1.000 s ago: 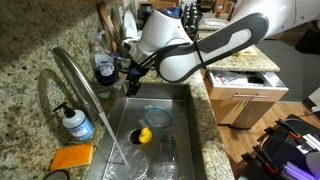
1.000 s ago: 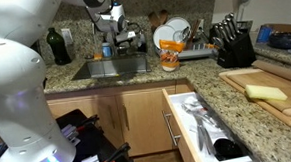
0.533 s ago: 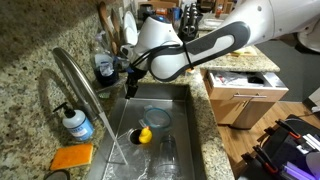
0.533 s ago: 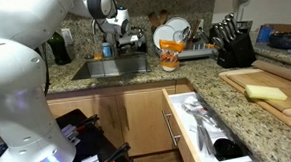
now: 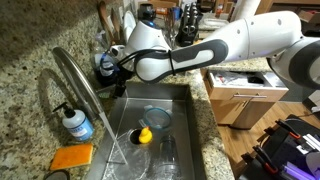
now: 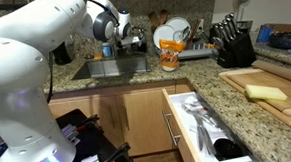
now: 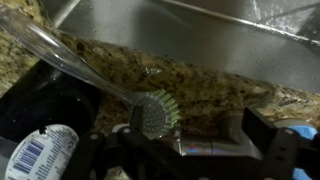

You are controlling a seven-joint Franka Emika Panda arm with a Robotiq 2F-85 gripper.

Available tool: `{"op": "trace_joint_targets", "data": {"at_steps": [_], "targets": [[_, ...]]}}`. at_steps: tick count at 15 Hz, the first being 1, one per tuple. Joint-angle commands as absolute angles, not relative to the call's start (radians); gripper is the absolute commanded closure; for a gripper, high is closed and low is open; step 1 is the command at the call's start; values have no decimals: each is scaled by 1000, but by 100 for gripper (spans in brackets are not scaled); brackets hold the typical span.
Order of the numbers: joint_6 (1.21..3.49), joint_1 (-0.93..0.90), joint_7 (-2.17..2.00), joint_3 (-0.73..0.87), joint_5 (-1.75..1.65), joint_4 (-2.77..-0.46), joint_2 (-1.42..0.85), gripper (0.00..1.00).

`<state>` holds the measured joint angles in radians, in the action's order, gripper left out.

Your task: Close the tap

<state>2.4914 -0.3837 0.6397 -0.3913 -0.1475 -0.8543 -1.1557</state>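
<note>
The tap (image 5: 76, 86) is a tall steel gooseneck at the left of the sink (image 5: 185, 125), and a thin stream of water falls from its spout. My gripper (image 5: 116, 87) hangs at the back corner of the sink, by a dark bottle (image 5: 104, 66). In the wrist view the gripper (image 7: 190, 150) is open, and a short steel lever with a red and blue mark (image 7: 205, 146) lies between its fingers (image 7: 270, 150). I cannot tell whether they touch it. The arm also shows in the other exterior view (image 6: 118, 27).
A dish brush (image 7: 152, 113) with a clear handle lies on the granite beside the lever. A soap pump bottle (image 5: 75, 122) and an orange sponge (image 5: 72, 157) sit by the tap's base. A glass bowl (image 5: 155, 117) and a yellow object (image 5: 144, 135) lie in the sink. A drawer (image 6: 203, 123) stands open.
My gripper has moved from above the sink's back edge toward the back corner, closer to the dark bottle. The water still runs.
</note>
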Motion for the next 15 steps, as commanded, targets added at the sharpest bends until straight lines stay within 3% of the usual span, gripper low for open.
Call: {"op": "trace_joint_targets", "data": {"at_steps": [1,15], "targets": [[2485,-392,640,-396,-147,-817,-1178,0],[2531,-403,639,-421,-139,-737,-1248,0]]}}
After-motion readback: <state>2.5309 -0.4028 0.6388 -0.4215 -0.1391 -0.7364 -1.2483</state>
